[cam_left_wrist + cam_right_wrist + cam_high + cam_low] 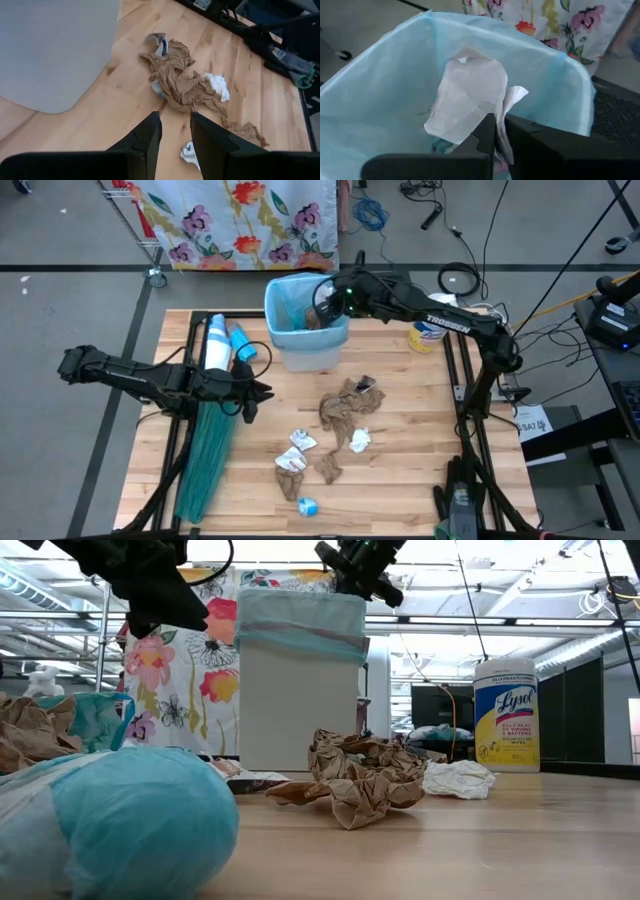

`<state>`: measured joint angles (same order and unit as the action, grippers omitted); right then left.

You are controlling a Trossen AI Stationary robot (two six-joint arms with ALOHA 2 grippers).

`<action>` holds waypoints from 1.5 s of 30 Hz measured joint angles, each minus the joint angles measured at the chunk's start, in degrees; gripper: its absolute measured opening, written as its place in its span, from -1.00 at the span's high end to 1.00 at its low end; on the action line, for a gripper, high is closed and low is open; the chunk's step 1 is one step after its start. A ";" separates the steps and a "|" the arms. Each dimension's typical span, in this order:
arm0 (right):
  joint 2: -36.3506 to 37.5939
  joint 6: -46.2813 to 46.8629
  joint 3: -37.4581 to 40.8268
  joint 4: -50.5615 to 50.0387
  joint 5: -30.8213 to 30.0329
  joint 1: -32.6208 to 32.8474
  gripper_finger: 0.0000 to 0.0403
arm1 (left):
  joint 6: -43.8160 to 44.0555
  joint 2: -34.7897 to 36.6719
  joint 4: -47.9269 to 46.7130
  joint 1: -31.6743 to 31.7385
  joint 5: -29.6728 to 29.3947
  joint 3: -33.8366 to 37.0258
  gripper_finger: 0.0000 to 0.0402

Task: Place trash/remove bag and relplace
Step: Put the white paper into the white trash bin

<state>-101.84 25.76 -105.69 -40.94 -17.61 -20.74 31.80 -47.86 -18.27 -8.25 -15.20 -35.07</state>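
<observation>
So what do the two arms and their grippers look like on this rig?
Both arms are dark, jointed, with dark cables along them. The right arm carries white TROSSEN lettering and a green light near its wrist. The left gripper and right gripper each have two flat, dark, wedge-shaped fingers.

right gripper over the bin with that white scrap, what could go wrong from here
The right gripper pinches a white scrap above the lined bin; the thin paper may cling to a finger rather than drop. Going lower, the fingers could snag the pale-blue bag and drag it off the rim. The left gripper waits open to the left of the brown paper.
</observation>
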 joint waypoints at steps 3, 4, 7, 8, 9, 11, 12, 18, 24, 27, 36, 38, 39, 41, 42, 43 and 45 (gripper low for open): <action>0.00 -1.62 -0.02 0.29 0.01 0.07 0.79 | 0.90 0.00 -0.10 0.00 0.01 0.00 0.46; 0.00 -1.92 -0.02 0.50 0.03 0.07 0.75 | 0.91 0.00 -0.10 0.00 0.05 0.00 0.46; 0.00 -2.45 -0.02 0.54 0.01 0.07 0.63 | 0.93 0.00 -0.14 0.00 0.09 0.00 0.46; 0.00 -2.45 -0.02 0.54 0.01 0.07 0.59 | 0.93 0.00 -0.14 0.00 0.11 0.00 0.46; 0.00 -2.45 -0.02 0.54 0.01 0.07 0.56 | 0.95 0.00 -0.16 0.00 0.12 0.00 0.46; 0.00 -2.45 -0.02 0.54 0.01 0.14 0.49 | 0.95 0.00 -0.18 0.00 0.15 0.00 0.46; 0.00 -2.45 -0.02 0.54 0.01 0.29 0.46 | 0.95 0.00 -0.18 0.00 0.16 0.00 0.46; 1.79 -2.79 -0.02 -0.21 5.11 0.94 0.36 | 1.73 0.00 -0.21 0.00 0.70 0.00 0.46; 7.05 1.59 -0.09 -2.03 6.41 4.63 0.36 | 4.62 0.00 -0.27 -0.02 2.08 0.00 0.46; 9.17 3.63 -0.20 -4.51 4.18 7.82 0.36 | -0.57 0.00 -0.27 -0.02 1.83 0.00 0.46; 9.09 25.00 -0.13 -24.97 0.03 17.98 0.36 | -4.86 -0.02 -0.13 -0.02 3.16 0.00 0.46; 8.43 29.05 -0.11 -28.36 -2.33 20.37 0.36 | -5.19 -0.02 0.33 -0.02 3.08 0.00 0.46; 8.30 31.00 -0.11 -29.11 -3.44 21.41 0.36 | -5.19 -0.02 0.83 -0.02 3.08 0.00 0.46; 7.88 33.85 -0.11 -30.31 -4.97 23.23 0.36 | -5.19 -0.02 1.72 -0.02 3.18 0.00 0.46; 7.64 34.72 -0.11 -30.32 -5.31 23.97 0.36 | -5.20 -0.02 2.18 -0.02 3.36 -0.01 0.46; 7.35 34.97 -0.11 -30.28 -5.51 24.56 0.36 | -5.20 -0.02 2.39 -0.02 3.67 -0.02 0.46; 6.78 35.32 -0.11 -30.23 -6.40 25.37 0.36 | -5.20 -0.02 2.42 -0.02 4.19 -0.02 0.46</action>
<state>-95.06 61.08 -105.80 -71.17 -24.01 4.63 26.60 -47.88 -15.86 -8.27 -11.01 -35.09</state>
